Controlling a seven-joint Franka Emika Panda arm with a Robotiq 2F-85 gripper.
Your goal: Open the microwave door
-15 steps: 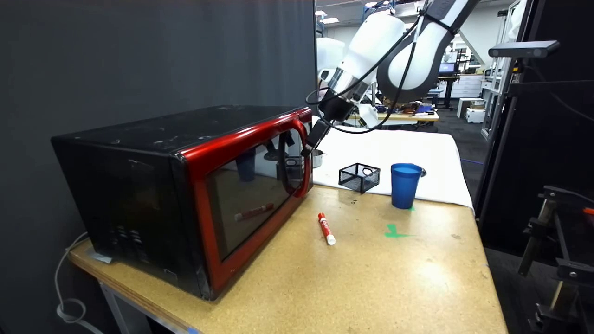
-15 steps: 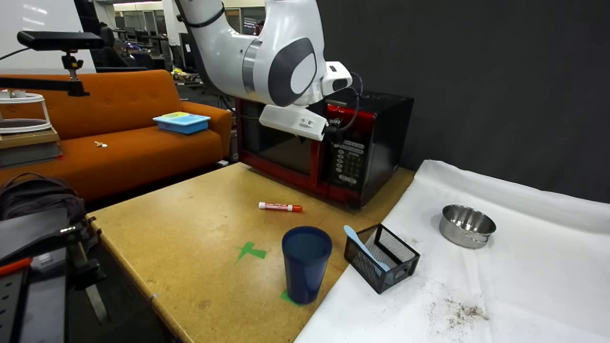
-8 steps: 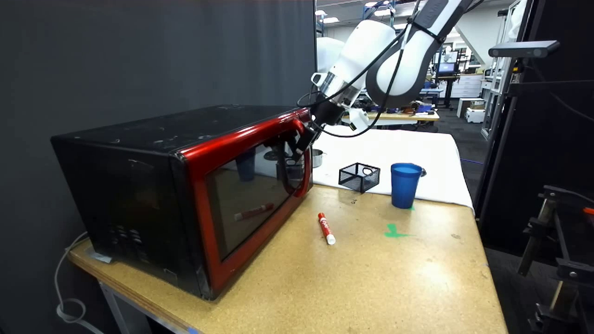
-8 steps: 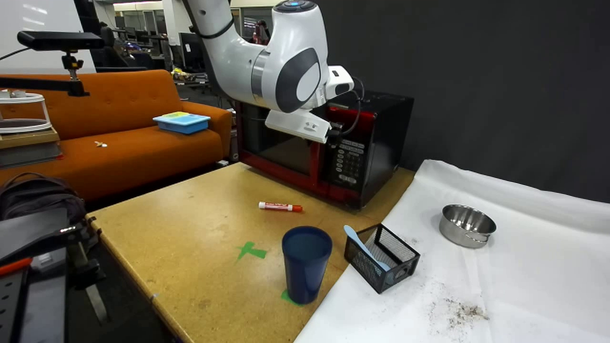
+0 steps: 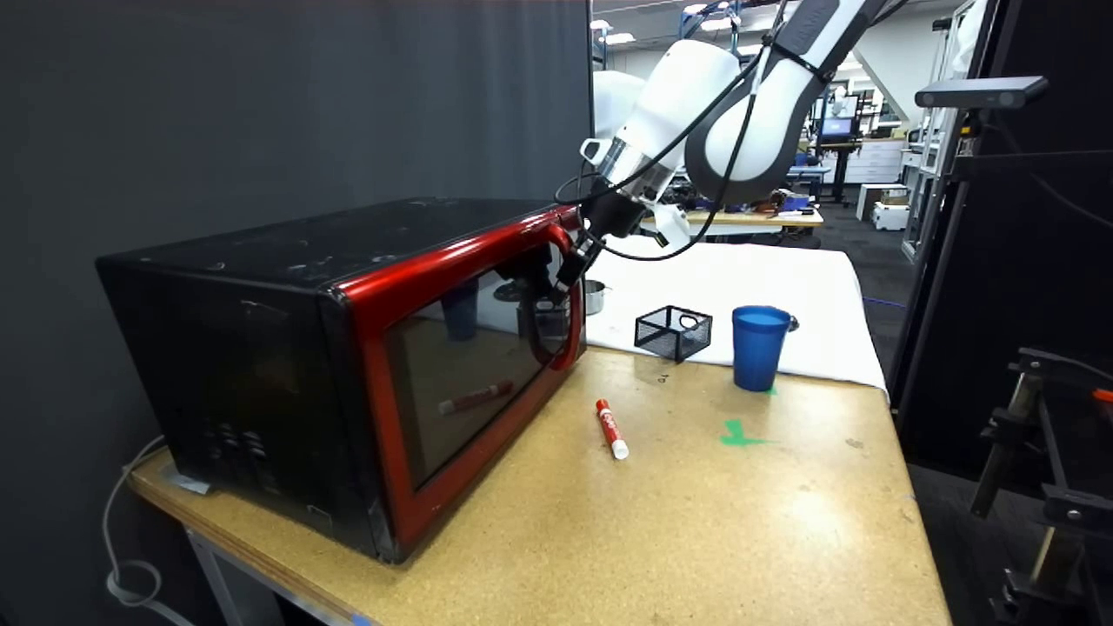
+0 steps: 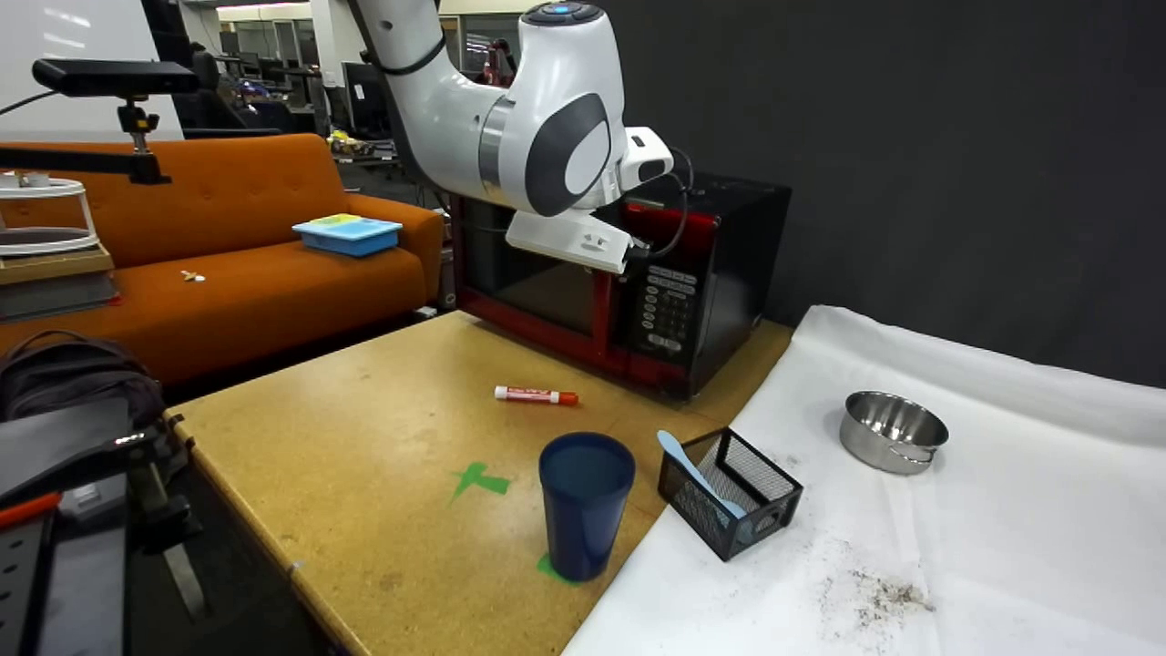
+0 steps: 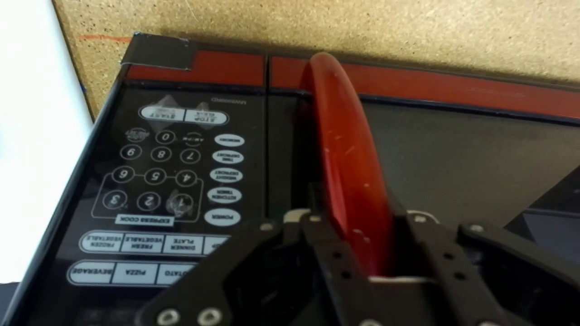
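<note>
Gripping the upright red handle (image 7: pixel 346 147) from either side, next to the keypad (image 7: pixel 156 176), the end effector (image 7: pixel 366 222) seems set to pull the closed microwave door (image 5: pixel 474 361) outward.

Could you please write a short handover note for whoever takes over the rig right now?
Gripper: by the wrist view, it seems closed on the red handle.
Job's things: the microwave stands on the wooden table; its door is shut, flush with the control panel.
Done: handle grasped.
Left: pull the door open. The red marker lies on the table in front of the door and might get in its way.
</note>
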